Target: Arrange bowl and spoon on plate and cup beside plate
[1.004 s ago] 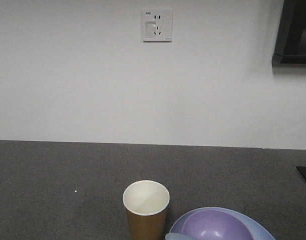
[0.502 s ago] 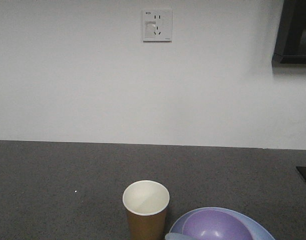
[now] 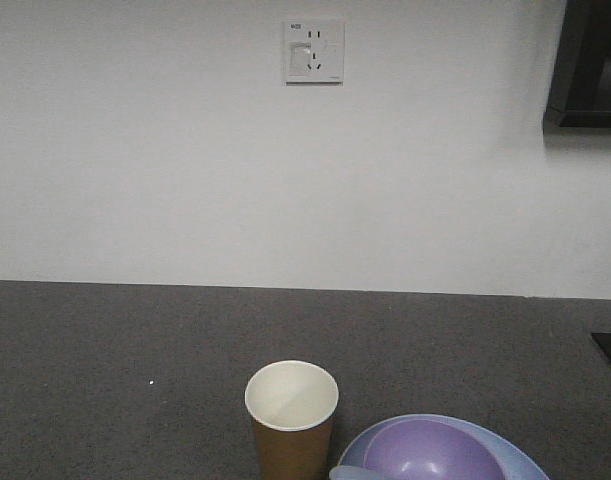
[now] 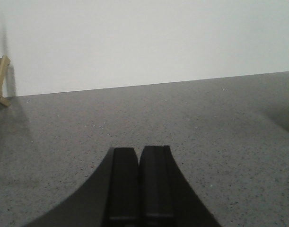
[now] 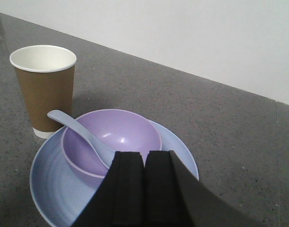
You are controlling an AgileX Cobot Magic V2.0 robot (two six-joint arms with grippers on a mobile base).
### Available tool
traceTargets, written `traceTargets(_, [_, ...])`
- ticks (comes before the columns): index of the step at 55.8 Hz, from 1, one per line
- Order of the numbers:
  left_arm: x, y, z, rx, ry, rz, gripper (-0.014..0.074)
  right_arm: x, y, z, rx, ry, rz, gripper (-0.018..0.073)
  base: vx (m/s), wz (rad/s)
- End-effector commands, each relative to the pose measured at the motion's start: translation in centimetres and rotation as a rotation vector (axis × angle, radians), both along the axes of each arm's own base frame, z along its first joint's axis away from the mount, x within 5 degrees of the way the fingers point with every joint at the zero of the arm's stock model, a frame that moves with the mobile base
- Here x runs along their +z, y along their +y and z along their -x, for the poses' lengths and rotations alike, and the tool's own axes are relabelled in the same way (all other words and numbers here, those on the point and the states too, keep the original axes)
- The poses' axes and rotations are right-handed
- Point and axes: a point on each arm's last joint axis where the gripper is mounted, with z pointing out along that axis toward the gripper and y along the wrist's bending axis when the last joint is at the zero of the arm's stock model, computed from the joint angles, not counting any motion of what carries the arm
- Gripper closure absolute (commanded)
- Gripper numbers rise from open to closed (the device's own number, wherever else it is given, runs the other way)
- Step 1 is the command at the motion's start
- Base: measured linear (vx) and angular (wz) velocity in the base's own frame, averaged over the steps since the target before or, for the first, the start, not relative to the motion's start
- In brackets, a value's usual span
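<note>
The lavender bowl (image 5: 113, 137) (image 3: 430, 452) sits on the light-blue plate (image 5: 49, 184) (image 3: 515, 455). A pale spoon (image 5: 83, 133) lies in the bowl, its handle sticking out over the left rim; only its tip (image 3: 347, 472) shows in the front view. The brown paper cup (image 5: 44, 90) (image 3: 291, 420) stands upright just left of the plate. My right gripper (image 5: 145, 157) is shut and empty, held up in front of the plate, short of it. My left gripper (image 4: 138, 152) is shut over bare counter, away from the objects.
A dark grey speckled counter (image 3: 105, 350) runs to a white wall with a socket (image 3: 314, 50). A dark cabinet (image 3: 588, 65) hangs at upper right. A wooden frame (image 4: 0, 82) stands at the far left in the left wrist view.
</note>
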Motion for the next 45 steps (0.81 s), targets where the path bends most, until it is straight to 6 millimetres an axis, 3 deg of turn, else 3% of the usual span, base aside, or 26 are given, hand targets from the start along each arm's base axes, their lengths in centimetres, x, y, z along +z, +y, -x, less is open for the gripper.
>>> traceTargets(1, [1.6,0.1,0.3,0.004,-0.116,0.023,0.0596,1.5,-0.2,-0.2,-0.034,-0.082,-0.017,0.0568,0.0,0.0])
traceTargets(14, [1.6,0.1,0.3,0.004,-0.116,0.023,0.0596,0.2,-1.5,-0.6,-0.192,-0.065,-0.075,0.0568,0.0,0.0])
traceTargets(25, [1.6,0.1,0.3,0.004,-0.116,0.023,0.0596,-4.0,-2.5,-0.3,-0.32,-0.147,-0.214,0.0568,0.0,0.0])
traceTargets(36, [1.6,0.1,0.3,0.004,-0.116,0.023,0.0596,-8.9,-3.2,1.5,-0.417,-0.202,-0.278,0.0568,0.0,0.0])
traceTargets(45, [1.6,0.1,0.3,0.004,-0.116,0.023,0.0596,-10.2,-3.5,2.7,-0.455,-0.216,-0.26,0.0568,0.0,0.0])
